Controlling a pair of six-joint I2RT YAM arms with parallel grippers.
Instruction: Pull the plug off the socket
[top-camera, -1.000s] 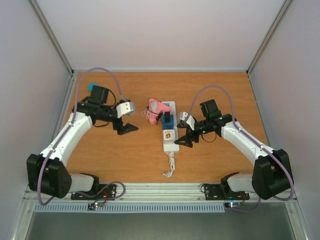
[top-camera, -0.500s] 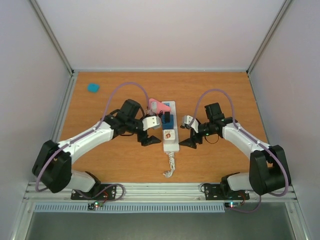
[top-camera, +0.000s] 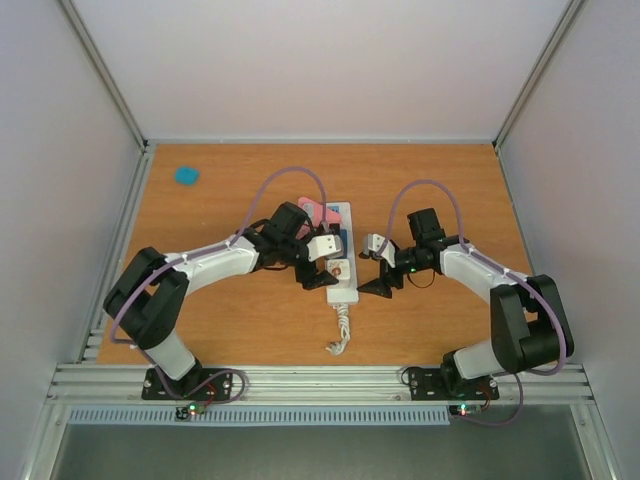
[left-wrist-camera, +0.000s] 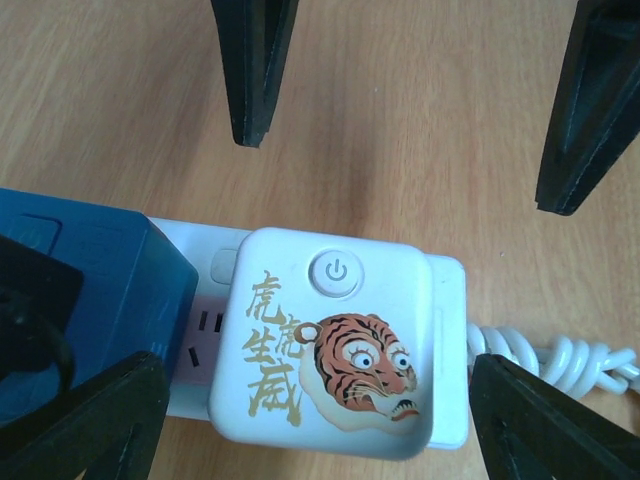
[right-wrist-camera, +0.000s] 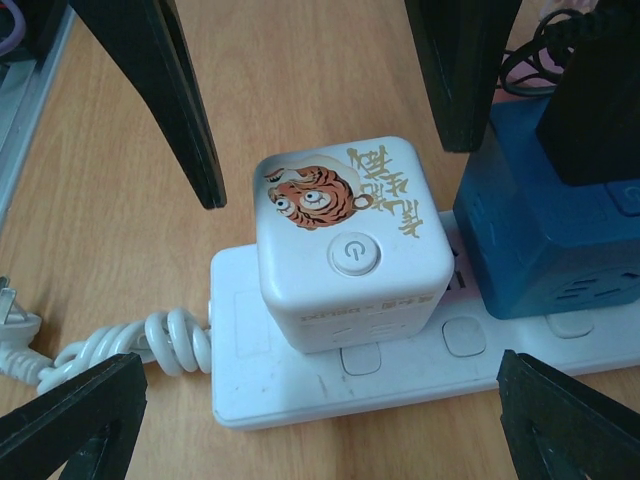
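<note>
Spread wide, both jaws hold nothing: our left jaws hang over the white tiger plug (left-wrist-camera: 335, 340) at the near end of the socket (right-wrist-camera: 250, 385), mid bench (top-camera: 230, 325). If our right jaws do not pin the socket, it could lift with the plug.

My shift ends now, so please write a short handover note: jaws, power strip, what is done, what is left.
Left gripper: jaws open, beside the white tiger cube, not gripping it.
Right gripper: jaws open, on the cube's opposite side, apart from it.
Tiger cube and blue cube sit plugged into the socket.
Done: approach only.
To do: grip the plug, likely the tiger cube, and pull it off.
</note>
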